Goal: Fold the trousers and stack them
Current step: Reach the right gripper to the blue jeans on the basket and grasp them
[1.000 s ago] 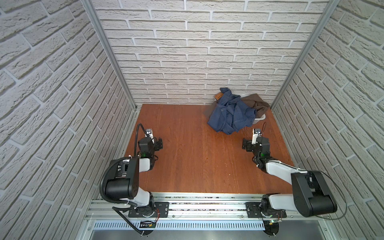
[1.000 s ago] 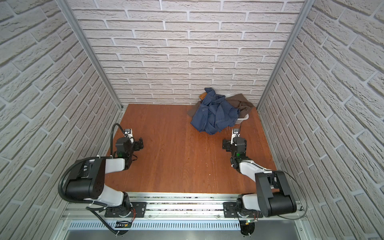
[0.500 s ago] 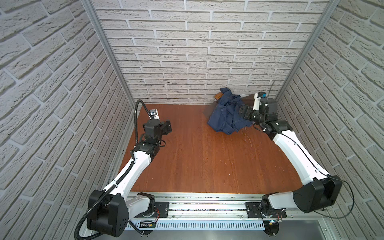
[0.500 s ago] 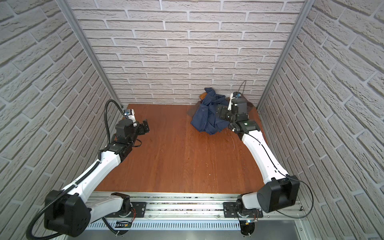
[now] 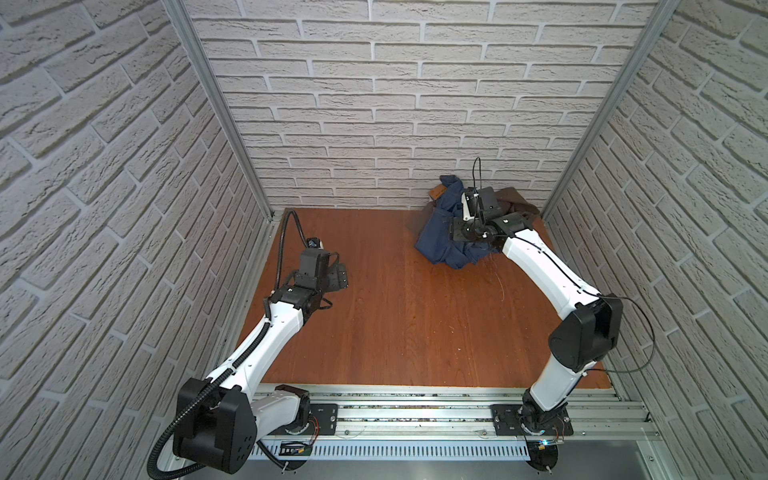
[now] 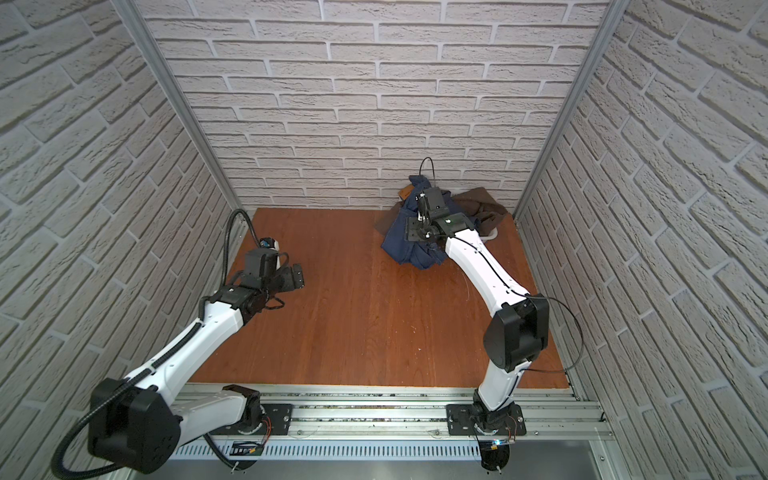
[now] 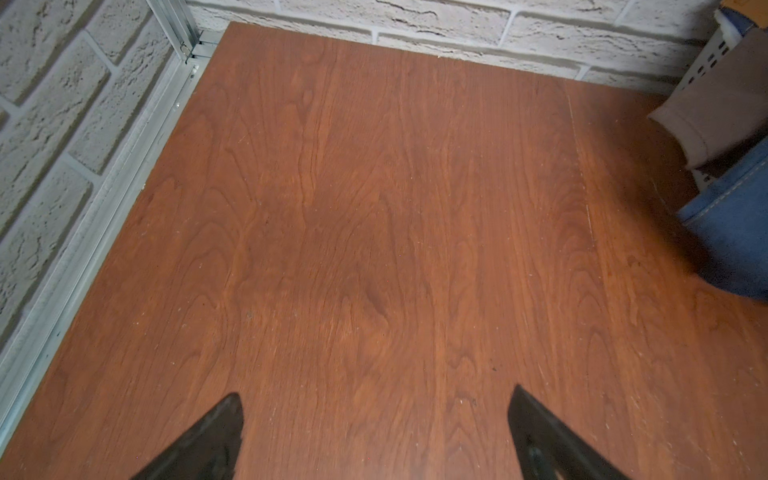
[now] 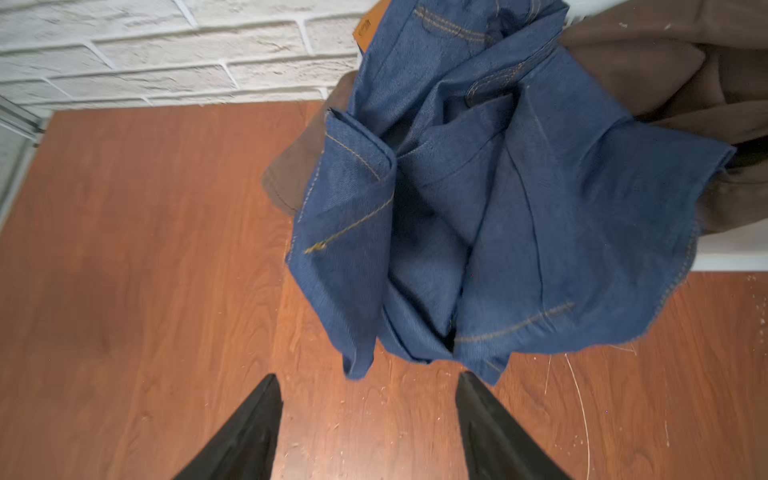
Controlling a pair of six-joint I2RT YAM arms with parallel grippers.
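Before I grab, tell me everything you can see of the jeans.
The jeans are dark blue denim with orange-tan stitching and a tan leather patch, crumpled in a heap at the table's far right corner, draped over a brown garment and a white basket rim. The right hand is open near their lowest fold.

We look into a lab robot cell, not a home — white brick-pattern panels enclose it at 9, 12 and 3 o'clock, joined by aluminium posts. A wood-grain tabletop meets a slotted rail at 6 o'clock, carrying a left arm and a right arm.
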